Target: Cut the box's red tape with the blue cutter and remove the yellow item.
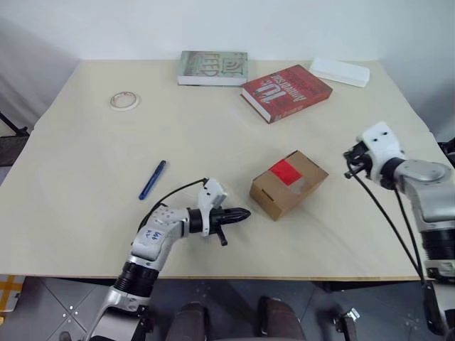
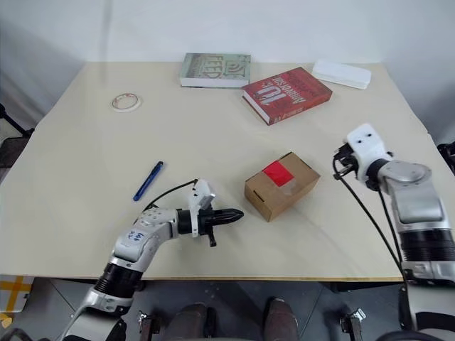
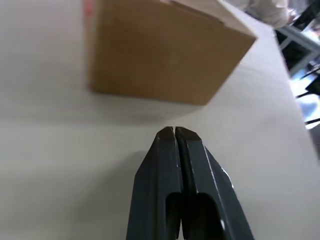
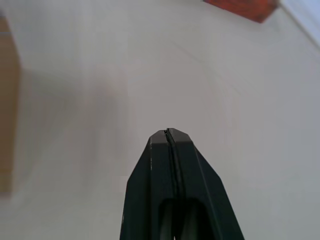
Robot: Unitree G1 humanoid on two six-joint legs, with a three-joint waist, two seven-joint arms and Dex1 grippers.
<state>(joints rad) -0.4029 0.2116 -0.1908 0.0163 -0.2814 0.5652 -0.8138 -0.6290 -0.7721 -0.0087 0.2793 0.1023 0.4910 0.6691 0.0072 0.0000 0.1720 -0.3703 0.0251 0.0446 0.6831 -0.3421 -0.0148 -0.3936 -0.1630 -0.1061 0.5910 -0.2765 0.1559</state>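
Observation:
The small brown box [image 1: 288, 185] lies mid-table, with a strip of red tape [image 1: 284, 170] across its closed top flaps. The blue cutter [image 1: 152, 179] lies flat on the table to the left of the box, untouched. My left gripper [image 1: 245, 212] is shut and empty. It lies low over the table, pointing right at the box's near-left side [image 3: 150, 60], a short gap away. My right gripper [image 4: 169, 132] is shut with nothing in it, and hovers to the right of the box, clear of it. The yellow item is out of view.
A red book [image 1: 286, 92], a grey-green book [image 1: 212, 67] and a flat white case [image 1: 340, 72] lie along the far edge. A pale tape roll [image 1: 124, 101] sits far left. The table's front edge [image 1: 227, 278] runs close behind my left arm.

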